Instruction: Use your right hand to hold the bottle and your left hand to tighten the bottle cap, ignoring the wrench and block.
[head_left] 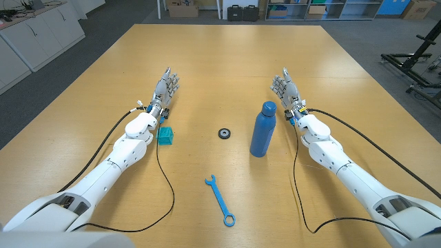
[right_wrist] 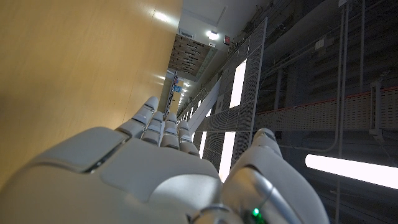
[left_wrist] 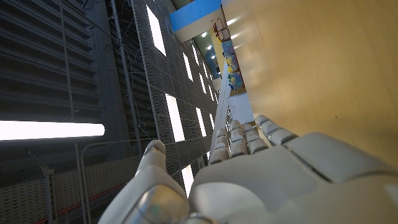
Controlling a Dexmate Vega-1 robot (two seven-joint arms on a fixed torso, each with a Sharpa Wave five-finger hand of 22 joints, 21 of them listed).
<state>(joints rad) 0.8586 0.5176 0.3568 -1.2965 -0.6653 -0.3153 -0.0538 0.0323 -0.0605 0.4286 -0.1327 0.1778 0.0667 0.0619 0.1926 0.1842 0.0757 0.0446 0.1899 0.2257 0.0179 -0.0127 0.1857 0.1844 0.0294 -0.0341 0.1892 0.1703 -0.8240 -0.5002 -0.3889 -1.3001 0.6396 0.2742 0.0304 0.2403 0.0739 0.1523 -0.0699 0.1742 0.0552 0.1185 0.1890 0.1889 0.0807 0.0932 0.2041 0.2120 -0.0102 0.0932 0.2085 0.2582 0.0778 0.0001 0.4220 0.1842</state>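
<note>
Resting on the wooden table (head_left: 207, 62), the left hand (head_left: 165, 89) holds nothing, fingers extended, a teal block (head_left: 165, 135) beside its wrist. Mid-table stands the tall blue metal bottle (head_left: 262, 129), capped, a small black wheel (head_left: 224, 133) just left. The right hand (head_left: 286, 87), beside the bottle, is likewise empty and extended.

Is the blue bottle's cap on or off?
On. The blue bottle stands upright with its blue cap on; a small black wheel lies on the table to its left, apart from it.
</note>
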